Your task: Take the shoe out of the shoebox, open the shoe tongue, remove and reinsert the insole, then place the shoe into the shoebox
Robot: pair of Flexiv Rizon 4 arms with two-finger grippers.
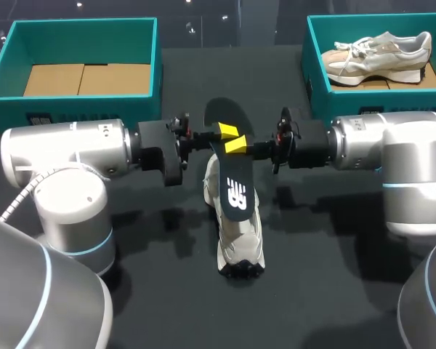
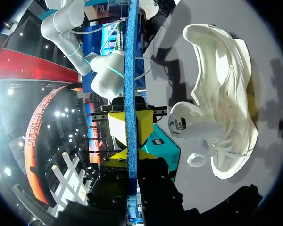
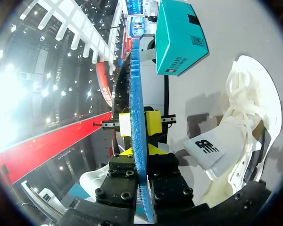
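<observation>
A white shoe lies on the dark table, heel toward the front edge, tongue pulled up. Above it hangs its insole, black on top with a white logo and blue underneath. My left gripper and right gripper meet at the insole's upper part from opposite sides, both shut on it. In the left wrist view the insole's blue edge runs between my left gripper, with the shoe beside it. The right wrist view shows the same edge clamped in my right gripper, the shoe below.
A teal shoebox with a cardboard floor stands at the back left. Another teal shoebox at the back right holds a second pale shoe. The shoe lies midway between both arms' bases.
</observation>
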